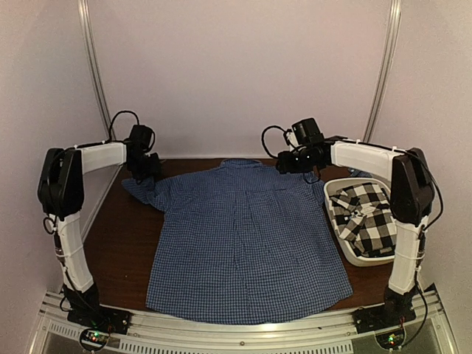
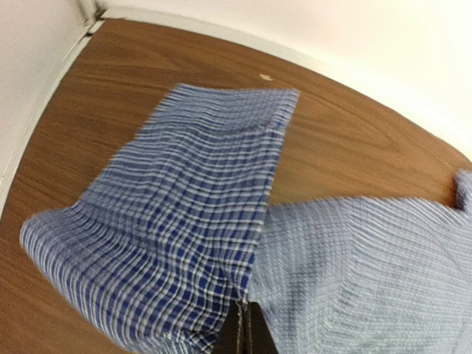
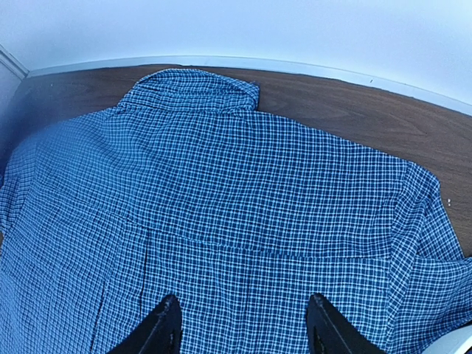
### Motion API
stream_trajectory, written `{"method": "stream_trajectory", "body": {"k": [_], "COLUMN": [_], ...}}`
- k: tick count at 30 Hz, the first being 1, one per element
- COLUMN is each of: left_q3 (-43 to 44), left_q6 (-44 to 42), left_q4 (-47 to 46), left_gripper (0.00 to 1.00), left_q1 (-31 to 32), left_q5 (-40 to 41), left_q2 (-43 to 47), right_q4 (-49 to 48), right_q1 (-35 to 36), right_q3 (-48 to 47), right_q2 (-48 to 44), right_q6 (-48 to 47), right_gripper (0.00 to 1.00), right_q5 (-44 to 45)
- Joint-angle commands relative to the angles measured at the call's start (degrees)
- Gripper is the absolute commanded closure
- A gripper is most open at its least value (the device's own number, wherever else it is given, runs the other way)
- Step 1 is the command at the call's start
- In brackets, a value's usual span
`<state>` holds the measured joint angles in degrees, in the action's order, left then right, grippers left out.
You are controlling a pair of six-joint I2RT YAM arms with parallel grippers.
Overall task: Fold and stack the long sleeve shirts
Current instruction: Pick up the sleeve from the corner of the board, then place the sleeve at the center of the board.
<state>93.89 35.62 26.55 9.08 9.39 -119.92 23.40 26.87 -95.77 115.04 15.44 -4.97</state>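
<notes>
Although the blue shirt (image 1: 247, 243) lies spread flat on the bench (image 1: 125, 243), back up with its collar (image 3: 195, 88) toward the far wall, no fold shows in its body yet, so the task looks barely begun. The left pincer (image 2: 242, 333) has its fingers together, apparently pinched on the cloth where the left sleeve (image 2: 184, 221) meets the shoulder. That sleeve is lifted off the wood and being swung. The right pincer (image 3: 243, 328) hangs just above the upper back of the shirt, fingers apart and holding nothing. How the other sleeve lies I cannot tell. The black-and-white shirt (image 1: 365, 214) sits crumpled in the white tub (image 1: 354, 254) at the right edge, with neither arm on it. By my reading, the sleeves, the body folds, the whole second shirt and the stacking are all left to do.
</notes>
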Motion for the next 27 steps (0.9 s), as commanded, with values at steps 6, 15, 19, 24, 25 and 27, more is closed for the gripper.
{"method": "stream_trajectory", "body": {"k": [6, 15, 19, 24, 25, 27], "left_q3": [-31.5, -35.9, -35.8, -37.0, -36.9, -36.1], "left_q6": [-9.6, -10.4, -8.5, -4.0, -2.7, 0.0], "left_q4": [-20.4, -18.9, -19.1, -18.3, -17.1, -13.3], "left_gripper": [0.98, 0.68, 0.67, 0.67, 0.66, 0.67], "left_q1": [20.8, 21.4, 21.3, 21.3, 21.3, 21.3], "left_q5": [-6.3, -9.4, -12.8, -13.1, -12.1, -10.3], "left_q2": [21.8, 24.6, 26.1, 29.9, 30.5, 31.1], "right_q4": [-5.5, -6.6, -6.5, -6.0, -5.7, -4.9], "right_q1": [2.4, 4.8, 8.1, 12.0, 12.8, 14.7], "right_q3": [8.7, 7.9, 5.8, 0.9, -0.3, -2.6], "right_q2": [-6.5, -4.8, -2.2, 3.6, 5.0, 7.7], "right_q6": [0.5, -0.3, -2.5, -1.4, -0.9, -1.0], "right_gripper": [0.41, 0.37, 0.35, 0.35, 0.35, 0.36], "right_q5": [1.0, -1.4, -4.3, -9.3, -9.7, -9.3]}}
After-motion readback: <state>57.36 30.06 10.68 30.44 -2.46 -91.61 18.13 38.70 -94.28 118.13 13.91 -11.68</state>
